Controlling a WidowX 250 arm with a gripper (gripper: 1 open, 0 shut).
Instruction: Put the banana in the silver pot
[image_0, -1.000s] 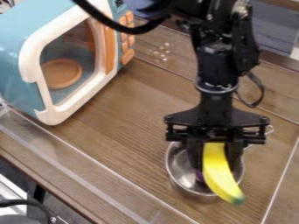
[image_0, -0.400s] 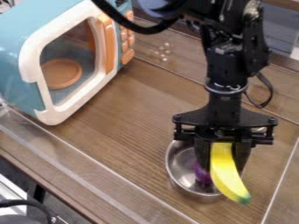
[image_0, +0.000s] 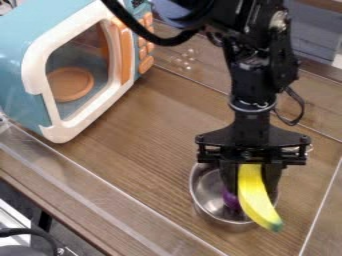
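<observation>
The yellow banana (image_0: 255, 198) hangs nearly upright, its greenish lower tip past the near rim of the silver pot (image_0: 207, 195). My gripper (image_0: 251, 166) is shut on the banana's upper end, directly above the pot. The pot stands on the wooden table at the front right. Something purple (image_0: 233, 205) shows inside the pot behind the banana. The pot's right side is hidden by the banana and the gripper.
A teal-and-white toy microwave (image_0: 67, 65) with its door closed stands at the back left. The table's front edge (image_0: 80, 215) runs diagonally at the lower left. A light strip (image_0: 323, 200) borders the table on the right.
The gripper with the banana drifted slightly right, then back a little to the left. It stays shut on the banana above the pot.
</observation>
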